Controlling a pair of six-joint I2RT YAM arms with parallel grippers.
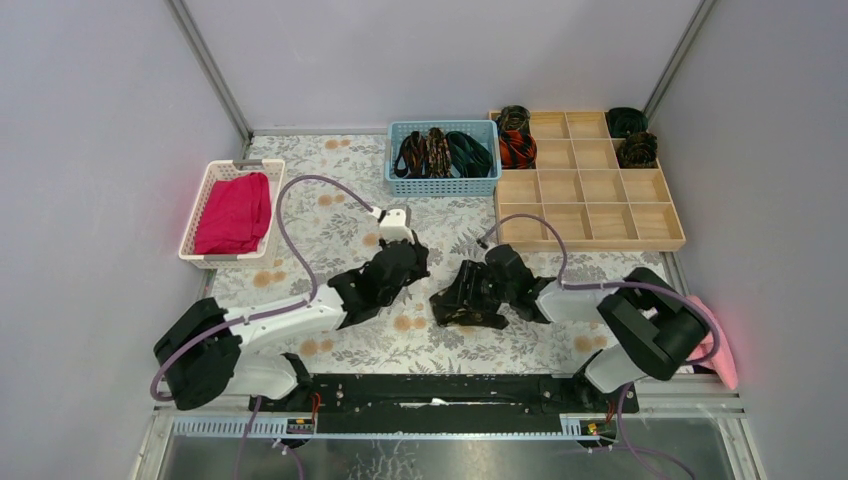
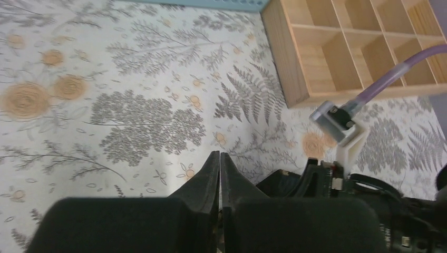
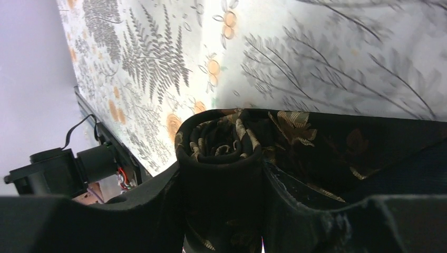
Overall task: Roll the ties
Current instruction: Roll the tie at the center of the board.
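Observation:
A black tie with gold-brown flecks (image 1: 458,303) lies on the floral cloth in front of the right arm. In the right wrist view its rolled end is a tight coil (image 3: 220,141), and the flat tail (image 3: 327,153) trails off to the right. My right gripper (image 3: 221,176) is shut on that coil, a finger pressed against each side. My left gripper (image 2: 220,161) is shut with nothing visible between its fingers, and it hovers over the cloth just left of the right gripper (image 1: 470,292). Rolled ties (image 1: 517,148) sit in the wooden tray's back compartments.
A blue basket (image 1: 443,185) at the back holds several loose ties. The wooden compartment tray (image 1: 585,215) stands at the back right. On the left, a white basket (image 1: 205,195) holds a magenta cloth. A pink towel (image 1: 718,350) lies beside the right arm's base.

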